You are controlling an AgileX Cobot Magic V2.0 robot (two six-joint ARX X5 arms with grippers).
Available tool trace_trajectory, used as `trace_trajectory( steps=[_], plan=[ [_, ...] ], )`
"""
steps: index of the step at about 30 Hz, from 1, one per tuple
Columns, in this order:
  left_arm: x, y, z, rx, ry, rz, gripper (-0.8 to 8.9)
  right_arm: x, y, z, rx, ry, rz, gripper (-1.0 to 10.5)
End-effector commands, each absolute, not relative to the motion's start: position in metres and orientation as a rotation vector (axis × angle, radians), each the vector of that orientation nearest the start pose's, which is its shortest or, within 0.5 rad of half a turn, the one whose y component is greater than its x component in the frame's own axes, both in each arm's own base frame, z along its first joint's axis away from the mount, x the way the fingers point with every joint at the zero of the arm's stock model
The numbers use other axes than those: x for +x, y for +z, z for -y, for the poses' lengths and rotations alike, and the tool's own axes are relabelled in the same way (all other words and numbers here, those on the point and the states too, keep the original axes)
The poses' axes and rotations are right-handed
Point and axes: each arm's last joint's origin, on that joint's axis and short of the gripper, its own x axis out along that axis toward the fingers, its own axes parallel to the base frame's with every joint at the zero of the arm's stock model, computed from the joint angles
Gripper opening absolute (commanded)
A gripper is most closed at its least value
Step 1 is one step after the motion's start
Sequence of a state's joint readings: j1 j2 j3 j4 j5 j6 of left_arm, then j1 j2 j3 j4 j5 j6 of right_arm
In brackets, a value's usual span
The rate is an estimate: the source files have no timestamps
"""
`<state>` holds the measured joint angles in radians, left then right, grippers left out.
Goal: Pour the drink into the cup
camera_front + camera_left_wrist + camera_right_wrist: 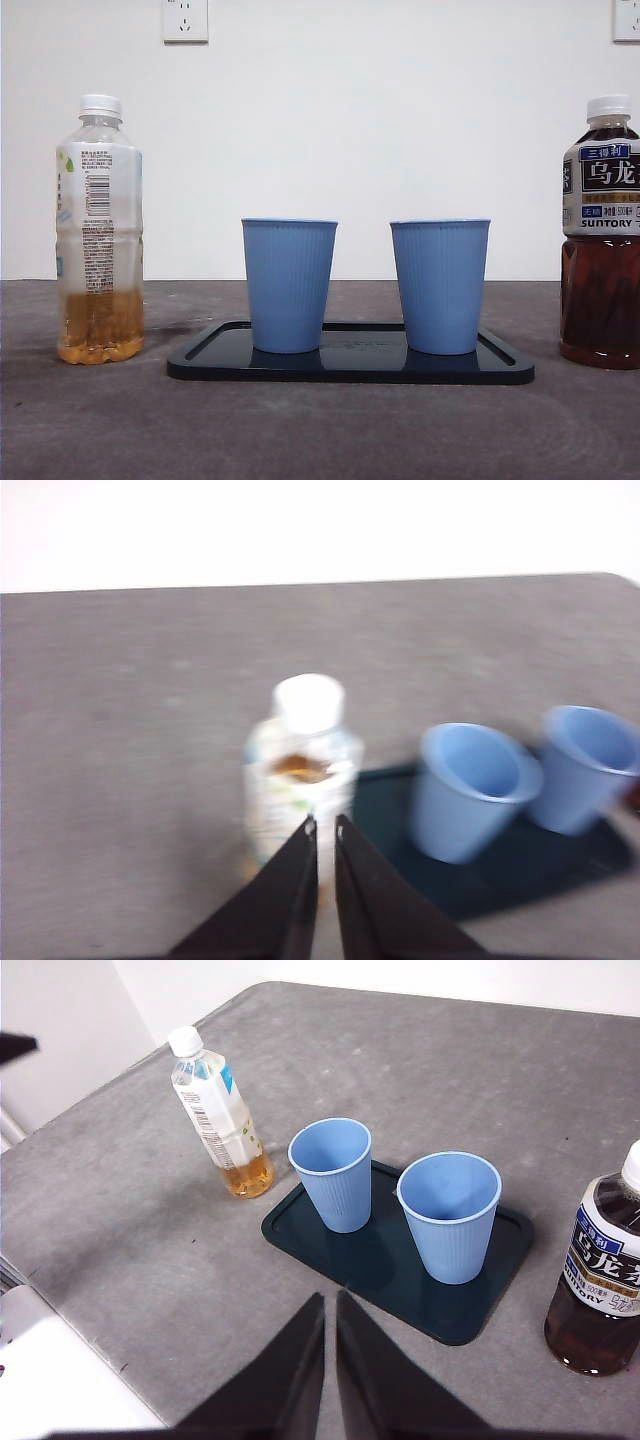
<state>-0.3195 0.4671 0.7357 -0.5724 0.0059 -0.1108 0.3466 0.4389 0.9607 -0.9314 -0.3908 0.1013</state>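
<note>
Front view, left to right: capped pale tea bottle (99, 230), two empty blue cups (289, 285) upright on a dark tray (350, 368) to catch spills, capped oolong bottle (602, 235), all on the tabletop; both tools (325, 825) closed, the left one moving, the right one still

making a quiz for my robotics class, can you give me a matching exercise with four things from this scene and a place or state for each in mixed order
Things:
1. pale bottle
2. dark tea bottle
3. blue cups
4. left gripper

Places or states:
A. standing on the dark tray
B. on the table beside the tray, mostly full of brown drink
C. on the table beside the tray, only a little amber drink at the bottom
D. above the table, jaws close together, pointed at a white-capped bottle

Pairs: 1-C, 2-B, 3-A, 4-D
</note>
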Motion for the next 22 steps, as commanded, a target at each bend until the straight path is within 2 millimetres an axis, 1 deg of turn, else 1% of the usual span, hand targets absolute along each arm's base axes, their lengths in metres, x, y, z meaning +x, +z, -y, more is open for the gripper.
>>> trace_trajectory(
  steps=[1, 3, 6, 9, 14, 18, 22],
  plan=[
    [0.096, 0.283, 0.024, -0.03, -0.248, -0.215, 0.27, 0.042, 0.358, -0.027, 0.106, 0.714, -0.43, 0.2],
    [0.096, 0.259, 0.019, -0.026, -0.197, -0.156, 0.26, 0.042, 0.358, -0.027, 0.106, 0.713, -0.43, 0.2],
    [0.097, 0.227, 0.012, -0.03, -0.129, -0.093, 0.27, 0.042, 0.358, -0.027, 0.106, 0.713, -0.429, 0.2],
    [0.096, 0.205, 0.007, -0.056, -0.073, -0.062, 0.27, 0.042, 0.358, -0.027, 0.106, 0.714, -0.43, 0.2],
    [0.096, 0.181, 0.001, -0.064, -0.012, -0.071, 0.27, 0.042, 0.358, -0.027, 0.106, 0.713, -0.429, 0.2],
    [0.096, 0.165, 0.001, -0.069, -0.004, -0.063, 0.27, 0.042, 0.358, -0.027, 0.106, 0.713, -0.429, 0.2],
    [0.097, 0.157, 0.001, -0.081, 0.006, -0.095, 0.26, 0.042, 0.358, -0.027, 0.106, 0.713, -0.429, 0.2]
  ],
)
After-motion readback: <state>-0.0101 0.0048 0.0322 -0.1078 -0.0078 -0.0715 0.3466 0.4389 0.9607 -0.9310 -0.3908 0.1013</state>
